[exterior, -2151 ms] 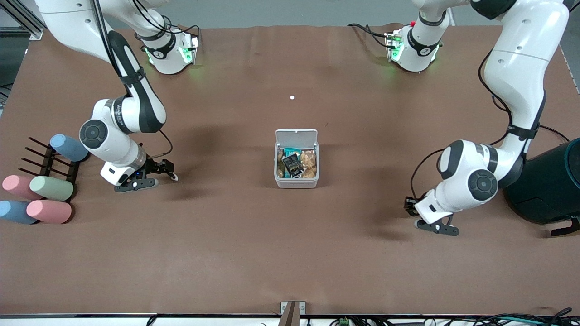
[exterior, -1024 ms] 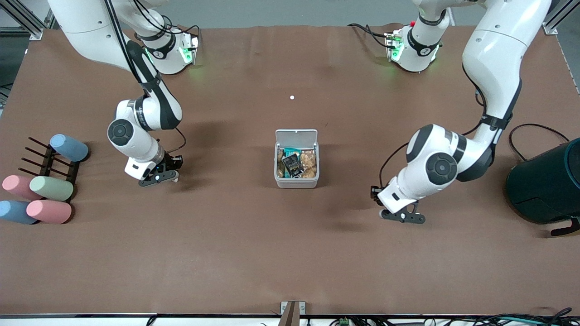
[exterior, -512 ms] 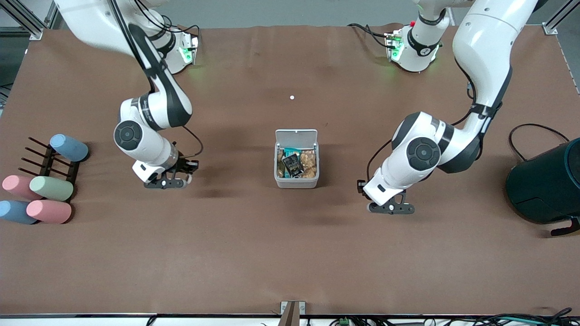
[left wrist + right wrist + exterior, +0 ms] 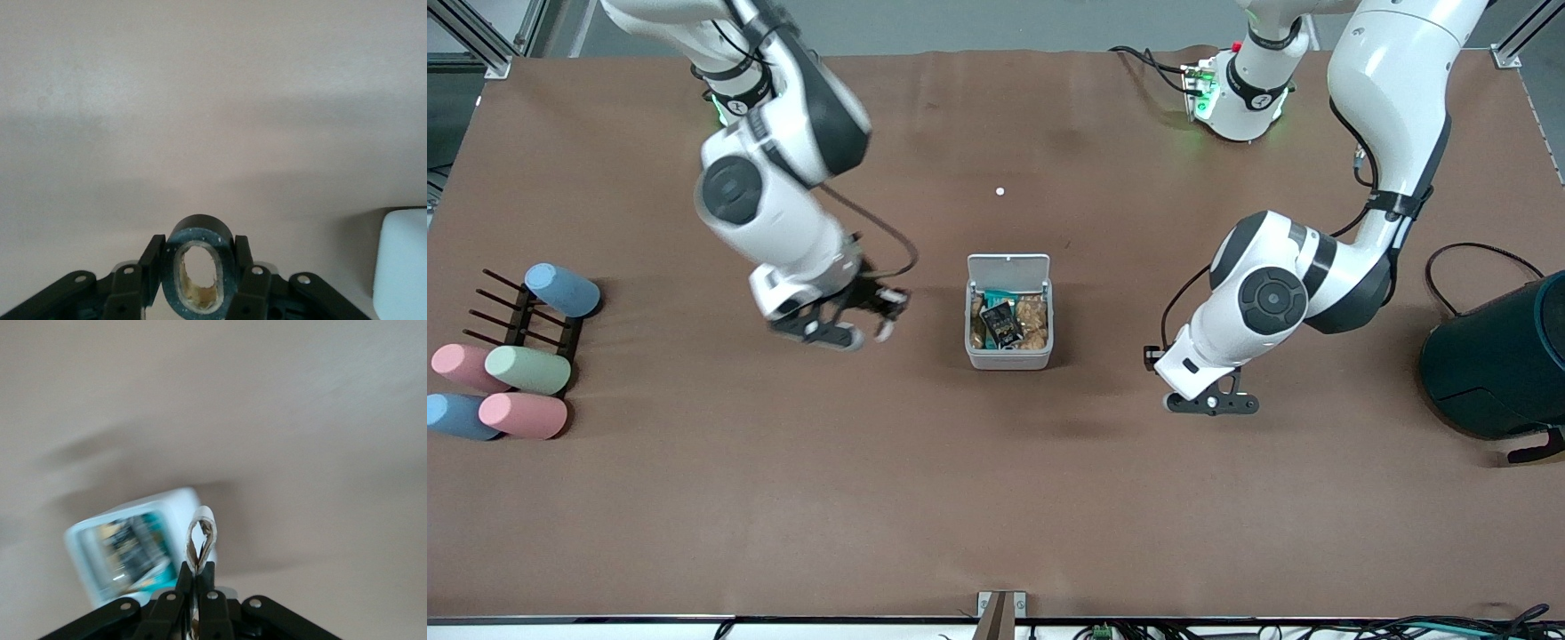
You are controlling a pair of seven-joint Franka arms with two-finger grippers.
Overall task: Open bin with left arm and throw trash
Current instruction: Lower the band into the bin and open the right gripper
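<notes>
The white bin (image 4: 1009, 358) stands mid-table with its lid (image 4: 1008, 267) folded open. A black packet (image 4: 1002, 324) lies inside on other wrappers. My right gripper (image 4: 845, 332) hangs over bare table beside the bin, toward the right arm's end. It is shut on the pale beige band (image 4: 201, 540), with the open bin (image 4: 107, 583) close by in the right wrist view. My left gripper (image 4: 1211, 404) is over bare table toward the left arm's end. It is shut on the dark tape ring (image 4: 198, 235); a corner of the bin (image 4: 403, 260) shows in the left wrist view.
Pastel cylinders (image 4: 527, 369) lie by a black rack (image 4: 516, 311) at the right arm's end. A large dark teal cylinder (image 4: 1507, 360) stands at the left arm's end. A small white dot (image 4: 1000, 191) lies between the bin and the bases.
My right gripper has risen and swung quickly toward the bin with the band. My left gripper came toward the bin with the tape ring, then shifted slightly back. The bin is unchanged.
</notes>
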